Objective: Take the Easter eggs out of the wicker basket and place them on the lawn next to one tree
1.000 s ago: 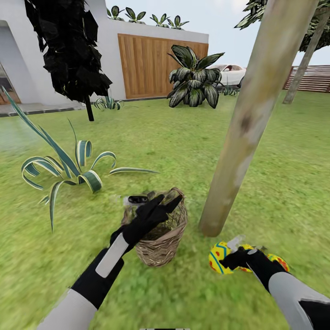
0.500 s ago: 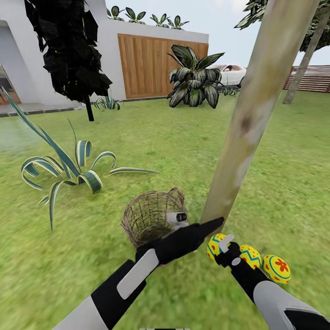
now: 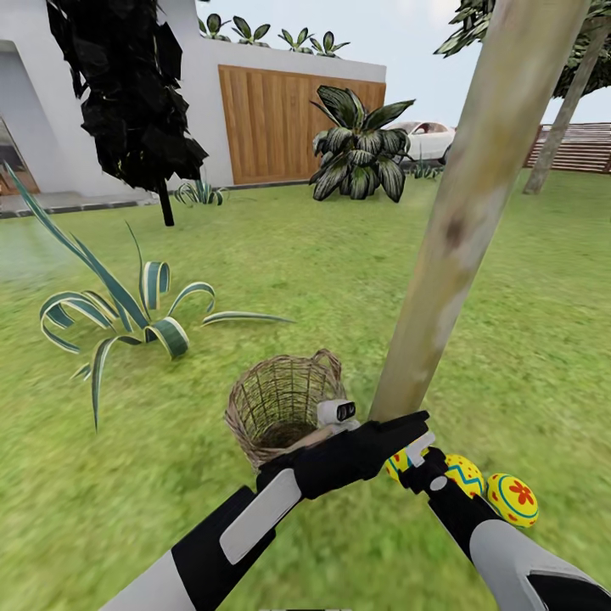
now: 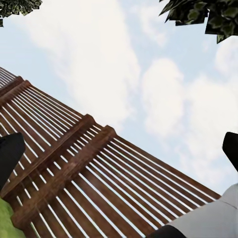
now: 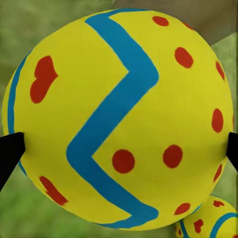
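At the foot of the tree [image 3: 475, 212], our right gripper [image 3: 413, 462] clasps one egg [image 5: 121, 119], two more eggs [image 3: 512, 499] on the lawn [image 3: 280, 280] just beside. Our left gripper [image 3: 407, 427] spreads empty. Nearby, the basket [image 3: 284, 399] looks emptied; only the release remains, we judge.

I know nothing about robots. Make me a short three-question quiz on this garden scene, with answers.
1. True or false: an egg lies inside the wicker basket.
2. How many Easter eggs lie on the lawn by the tree?
3. The right gripper is: A) open, nothing near it; B) around an egg; C) on the basket.

Key: 1 false, its visible inside holds none; 2 two; 3 B.
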